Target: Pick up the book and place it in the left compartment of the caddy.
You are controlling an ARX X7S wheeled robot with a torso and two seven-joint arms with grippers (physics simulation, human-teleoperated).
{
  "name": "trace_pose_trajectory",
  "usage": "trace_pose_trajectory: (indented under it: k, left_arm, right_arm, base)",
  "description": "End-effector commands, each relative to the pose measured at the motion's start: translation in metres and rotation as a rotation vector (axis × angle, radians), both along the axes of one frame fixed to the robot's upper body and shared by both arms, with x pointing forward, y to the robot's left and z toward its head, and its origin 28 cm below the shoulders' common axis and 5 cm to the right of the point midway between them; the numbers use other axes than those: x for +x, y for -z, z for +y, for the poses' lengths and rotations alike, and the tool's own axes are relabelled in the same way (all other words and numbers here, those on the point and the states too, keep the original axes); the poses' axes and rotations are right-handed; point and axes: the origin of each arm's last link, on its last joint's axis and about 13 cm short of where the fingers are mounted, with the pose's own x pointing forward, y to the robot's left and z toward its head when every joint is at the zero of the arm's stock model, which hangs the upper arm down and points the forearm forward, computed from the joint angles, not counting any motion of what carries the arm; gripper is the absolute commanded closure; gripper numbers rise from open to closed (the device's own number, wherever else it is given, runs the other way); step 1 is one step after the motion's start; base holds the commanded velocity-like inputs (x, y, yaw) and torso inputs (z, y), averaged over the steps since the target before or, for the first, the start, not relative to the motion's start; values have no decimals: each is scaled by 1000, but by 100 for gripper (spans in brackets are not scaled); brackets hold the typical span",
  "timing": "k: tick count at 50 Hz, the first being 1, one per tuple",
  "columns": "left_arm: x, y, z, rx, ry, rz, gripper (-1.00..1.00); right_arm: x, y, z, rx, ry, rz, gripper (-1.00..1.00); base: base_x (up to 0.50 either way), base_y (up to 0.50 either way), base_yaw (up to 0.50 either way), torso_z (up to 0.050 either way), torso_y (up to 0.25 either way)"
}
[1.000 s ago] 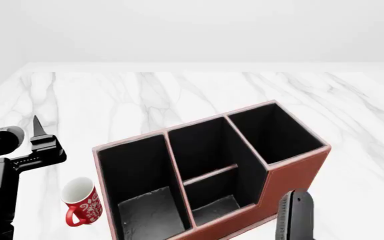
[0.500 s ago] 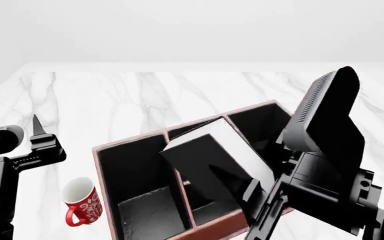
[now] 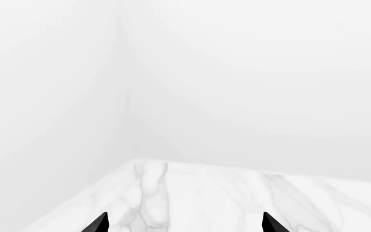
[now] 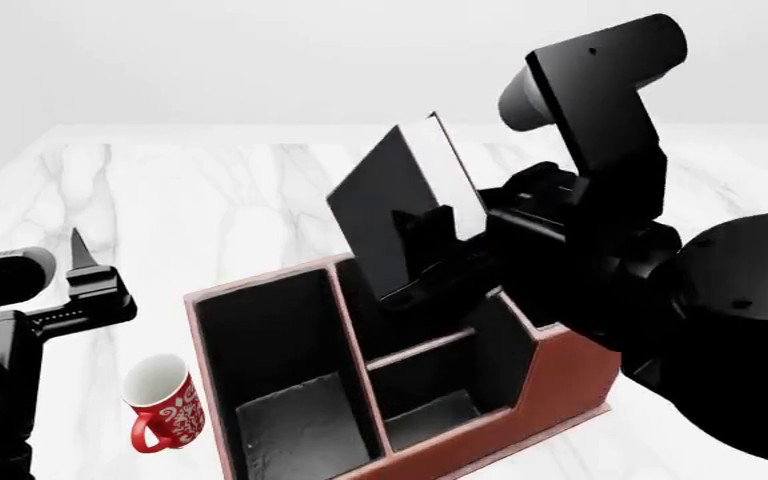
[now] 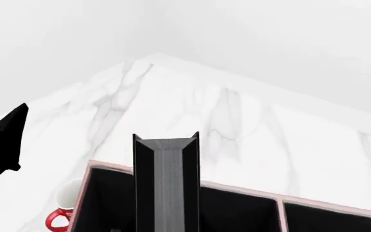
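Observation:
My right gripper (image 4: 420,252) is shut on the black book (image 4: 391,205) and holds it tilted in the air, over the back of the caddy's middle bays. The reddish-brown caddy (image 4: 203,335) stands on the marble below, and its long left compartment (image 4: 281,365) lies to the left of the book. The right wrist view looks along the book (image 5: 166,186), its grey page edge between the black covers, above the caddy's rim (image 5: 240,189). My left gripper (image 4: 84,270) hovers left of the caddy, open with nothing in it; its fingertips (image 3: 100,223) stand wide apart.
A red patterned mug (image 4: 167,405) stands upright on the white marble table (image 4: 224,195), close to the caddy's left wall. The mug (image 5: 60,215) also shows in the right wrist view. White walls rise behind the table's far edge.
My right arm has risen with the book, from low over the caddy's middle bays to well above its back rim. The book now stands more upright. The left arm has not moved.

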Motion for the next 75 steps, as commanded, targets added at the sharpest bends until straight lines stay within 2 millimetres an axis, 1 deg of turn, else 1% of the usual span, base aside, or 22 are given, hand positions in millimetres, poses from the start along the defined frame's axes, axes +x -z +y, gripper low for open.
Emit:
trace_pose_trajectory:
  k: [1,8,14,15,22,26,28,33,37,38,41,44,52,58,65,71,72,75]
  left_arm:
    - [1,-1,-1,3,2,0,-100]
    - [2,0,0,1,1,2,-100]
    - [2,-1,0,2,1,3,-100]
    - [2,-1,0,2,1,3,-100]
    - [3,-2,0,3,1,1,-100]
    - [3,-1,0,2,2,2,-100]
    - [4,-1,0,2,4,4,-100]
    - [5,0,0,0,5,3,-100]
    - [5,1,0,-1,6,4,-100]
    - [5,1,0,-2,6,4,-100]
    - [5,2,0,-3,6,7,-100]
    - [6,3,0,-5,8,7,-100]
    - [5,3,0,-7,6,6,-100]
    - [5,2,0,-6,9,4,-100]
    - [5,2,0,-7,9,4,-100]
    - [4,2,1,-7,7,3,-100]
    - [4,3,1,-7,7,5,-100]
    - [4,3,1,-9,8,5,-100]
  right_arm:
    - [4,-8,18,4,48,49,100]
    - [-1,1,28,-18,13,83,100]
    - [0,12,40,-46,22,113,100]
    - [-1,12,40,-46,22,113,100]
    - [-7,29,56,-96,7,113,100]
    - [-10,32,64,-106,16,103,100]
    - [-9,38,71,-119,40,92,100]
    - [-9,50,86,-151,33,78,100]
    - [-6,57,93,-163,35,68,100]
    - [-3,63,97,-173,35,66,100]
    - [-1,70,104,-180,29,77,100]
    - [-1,73,109,-183,21,89,100]
    - [-14,72,113,-181,-26,95,100]
    - [-15,72,114,-181,-27,95,100]
    - [-3,87,118,-201,-2,114,100]
    - [6,91,120,-194,12,128,100]
    - [11,94,121,-193,17,137,100]
    - [14,97,122,-197,9,155,100]
  base:
    - [0,0,0,0,0]
    - [0,0,0,0,1]
    - [0,0,0,0,2]
    - [0,0,0,0,0]
    - [0,0,0,0,1]
    - [0,0,0,0,0]
    - [0,0,0,0,0]
    - [0,0,0,0,2]
    - [0,0,0,0,0]
    - [0,0,0,0,0]
    - [0,0,0,0,0]
    - [0,0,0,0,3]
    - [0,0,0,0,1]
    - [0,0,0,3,0]
    - [0,0,0,0,1]
    - [0,0,0,0,0]
    - [0,0,0,0,10]
    - [0,0,0,0,0]
